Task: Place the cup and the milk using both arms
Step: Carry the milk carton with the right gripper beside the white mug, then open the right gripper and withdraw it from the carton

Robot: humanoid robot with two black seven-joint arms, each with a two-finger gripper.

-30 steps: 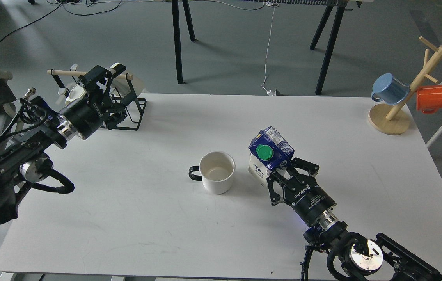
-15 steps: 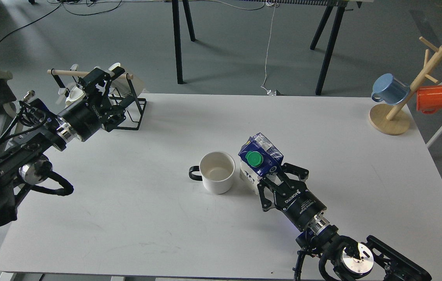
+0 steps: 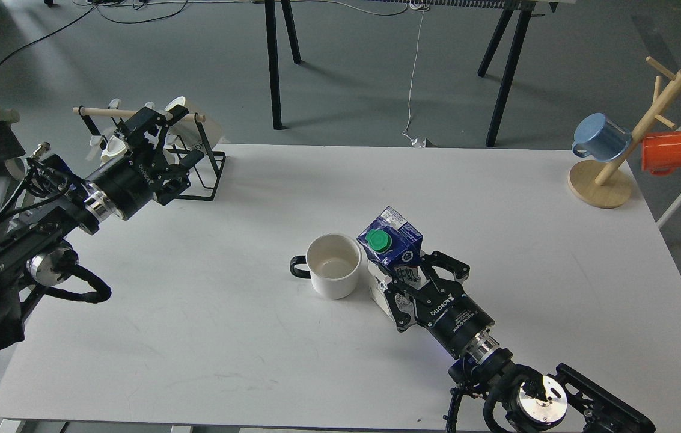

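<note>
The cup [image 3: 333, 265], a plain white mug with a black loop handle on its left, stands upright near the middle of the white table [image 3: 268, 361]. The milk [image 3: 391, 249], a dark-blue and white carton with a green cap, stands right beside the cup's right side. My right gripper [image 3: 407, 278] is shut on the milk's lower body from the front right. My left gripper [image 3: 157, 129] is at the far left, in front of a black wire rack, far from the cup; its fingers look spread and hold nothing.
A black wire rack with a wooden bar [image 3: 193, 153] holds cream mugs at the table's back left. A wooden mug tree [image 3: 616, 162] with a blue mug [image 3: 600, 137] and an orange mug [image 3: 665, 151] stands at the back right.
My right gripper has carried the milk leftward and toward me, up next to the cup. My left arm has hardly moved. The cup has not moved.
</note>
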